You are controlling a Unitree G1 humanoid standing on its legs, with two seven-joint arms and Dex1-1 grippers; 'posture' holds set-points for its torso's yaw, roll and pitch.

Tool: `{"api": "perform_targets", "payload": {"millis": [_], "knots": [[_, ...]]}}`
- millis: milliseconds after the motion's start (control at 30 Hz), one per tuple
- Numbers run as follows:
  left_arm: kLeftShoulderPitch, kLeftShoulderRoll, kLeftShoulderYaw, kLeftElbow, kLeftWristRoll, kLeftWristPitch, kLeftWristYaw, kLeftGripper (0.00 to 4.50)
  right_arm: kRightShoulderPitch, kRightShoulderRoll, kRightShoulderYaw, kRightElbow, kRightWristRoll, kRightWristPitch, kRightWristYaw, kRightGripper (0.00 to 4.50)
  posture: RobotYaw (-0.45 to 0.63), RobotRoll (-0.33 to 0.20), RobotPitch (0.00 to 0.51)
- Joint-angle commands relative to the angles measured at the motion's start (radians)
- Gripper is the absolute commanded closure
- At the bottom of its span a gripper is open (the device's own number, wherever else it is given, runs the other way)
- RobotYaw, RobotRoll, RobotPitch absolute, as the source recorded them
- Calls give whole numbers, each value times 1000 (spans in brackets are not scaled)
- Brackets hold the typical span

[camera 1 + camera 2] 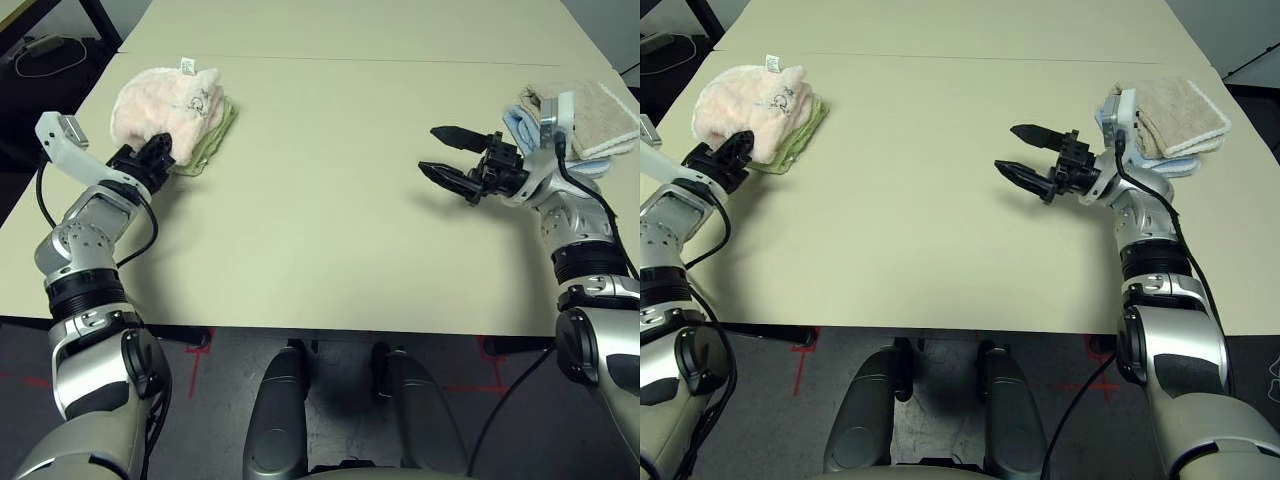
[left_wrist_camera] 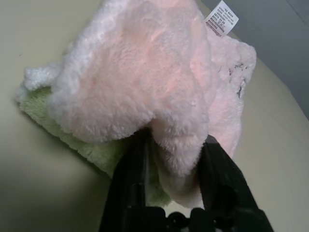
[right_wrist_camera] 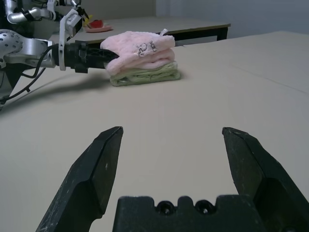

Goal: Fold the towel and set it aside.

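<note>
Towel first: the pale pink fluffy terry towel (image 1: 172,102), folded into a thick bundle, lies on top of the folded green towel (image 1: 213,142) at the far left of your wide beige bench (image 1: 320,200). That stack looks like your set-aside spot, so the pink one seems already where the task wants it, with its small dark embroidered mark (image 2: 237,77) and white tag (image 2: 221,18) facing up.

Measured from that pink towel, your silver left forearm (image 1: 95,215) reaches in from the near side, and its left end effector (image 2: 176,159) sits right at the bundle's near edge. Its two black fingers (image 2: 130,179) stand apart with a lobe of pink pile hanging between them; they are parted but not clear of the fabric, so I judge you are letting go rather than gripping, though I cannot tell whether the pads press the pile.

Well to the right of the pink towel, across bare bench, your right end effector (image 1: 455,155) hovers with its fingers spread wide and nothing between them, apparently parked out of the way. Just beyond it lies the folded beige towel (image 1: 592,115) on a light blue folded towel (image 1: 517,125).

If you back the left arm away, watch that the loose lobe does not drag and undo the fold.
</note>
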Motion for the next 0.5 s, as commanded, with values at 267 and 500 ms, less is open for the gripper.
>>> {"api": "perform_targets", "payload": {"millis": [267, 500], "knots": [[-47, 106, -75, -119, -22, 216, -45, 17, -2, -4, 1, 13, 0, -15, 3, 0, 76, 0, 202], [-23, 293, -118, -283, -104, 588, -108, 17, -2, -8, -3, 13, 2, -18, 5, 0, 86, 0, 192]]}}
